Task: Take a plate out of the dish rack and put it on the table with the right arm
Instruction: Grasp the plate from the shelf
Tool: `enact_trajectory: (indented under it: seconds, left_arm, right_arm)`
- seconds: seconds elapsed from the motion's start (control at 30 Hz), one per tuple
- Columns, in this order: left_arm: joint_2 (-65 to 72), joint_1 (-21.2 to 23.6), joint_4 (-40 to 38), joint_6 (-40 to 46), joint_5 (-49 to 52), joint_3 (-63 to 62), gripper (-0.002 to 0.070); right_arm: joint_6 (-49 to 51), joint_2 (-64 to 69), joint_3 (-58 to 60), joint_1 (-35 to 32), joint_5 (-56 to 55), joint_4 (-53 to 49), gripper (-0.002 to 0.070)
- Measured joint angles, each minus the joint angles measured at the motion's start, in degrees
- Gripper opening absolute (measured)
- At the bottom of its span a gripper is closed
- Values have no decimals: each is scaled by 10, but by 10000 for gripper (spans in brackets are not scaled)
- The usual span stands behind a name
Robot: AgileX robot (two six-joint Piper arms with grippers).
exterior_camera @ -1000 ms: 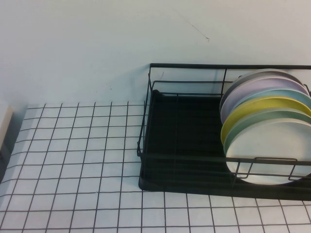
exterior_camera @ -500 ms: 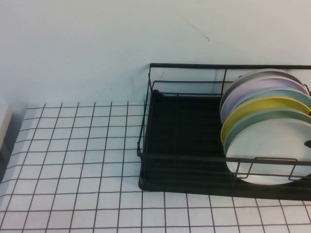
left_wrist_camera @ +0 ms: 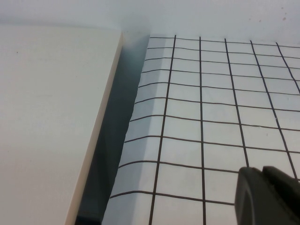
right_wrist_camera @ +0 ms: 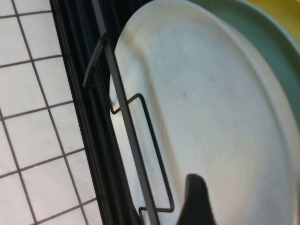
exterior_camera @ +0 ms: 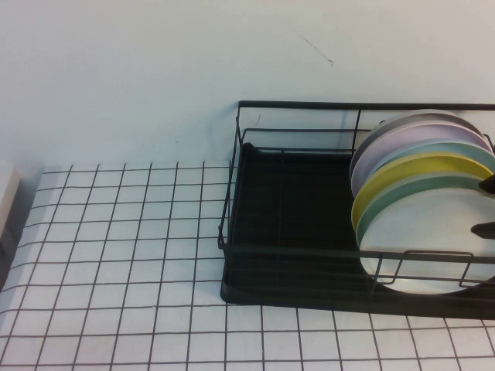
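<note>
The plate [exterior_camera: 421, 239] stands on edge at the front of the stack in the dish rack [exterior_camera: 294, 209], near the desk's [exterior_camera: 116, 255] right edge. The right claw [exterior_camera: 487, 207] sits at the plate's right rim, released, fingers either side of it; the plate lies to its left. The left claw [left_wrist_camera: 267, 194] is parked by the desk's left edge, state undeterminable.

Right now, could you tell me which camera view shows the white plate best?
The high view: the plate stands whole in the dish rack, right gripper at its edge. The right wrist view shows only its face; the left wrist view, with the left gripper, none.
</note>
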Motion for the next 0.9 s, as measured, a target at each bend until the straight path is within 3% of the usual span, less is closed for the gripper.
enact_trajectory:
  seconds: [0.43,0.53,0.7,0.9]
  left_arm:
    - [0,0,0,0,0,0,-3]
    - [0,0,0,0,0,0,-3]
    - [0,0,0,0,0,0,-3]
    - [0,0,0,-1,0,0,-3]
  right_arm:
    - [-51,48,0,0,-13,77,449]
    - [-60,66,0,0,-20,86,378]
    - [-70,63,-5,0,-29,86,127]
    - [-57,17,-22,0,-4,78,126]
